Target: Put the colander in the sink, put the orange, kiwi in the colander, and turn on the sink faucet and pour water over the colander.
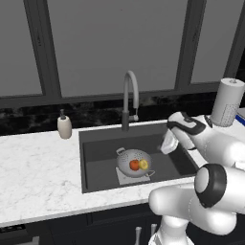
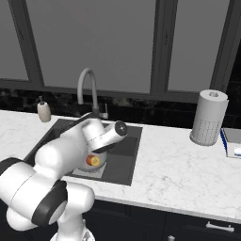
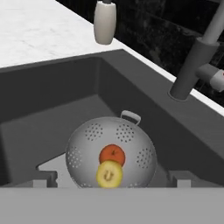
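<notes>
Hovering above the dark grey rectangular sink (image 1: pixel 95 158), the white two-finger gripper (image 1: pixel 168 143) holds nothing; jaw spread cannot be told. One silver perforated metal colander (image 3: pixel 111 151) sits on the sink floor, containing one red-orange orange (image 3: pixel 112 155) touching one yellow kiwi (image 3: pixel 109 174).

Silver-grey colander (image 3: pixel 111 155) dotted with hole clusters holds a red-orange orange (image 3: pixel 112 155) and yellow kiwi (image 3: pixel 109 174); dark grey sink (image 3: pixel 52 100); white grey-veined marble worktop (image 1: pixel 38 167); cream soap bottle (image 1: pixel 64 126).
</notes>
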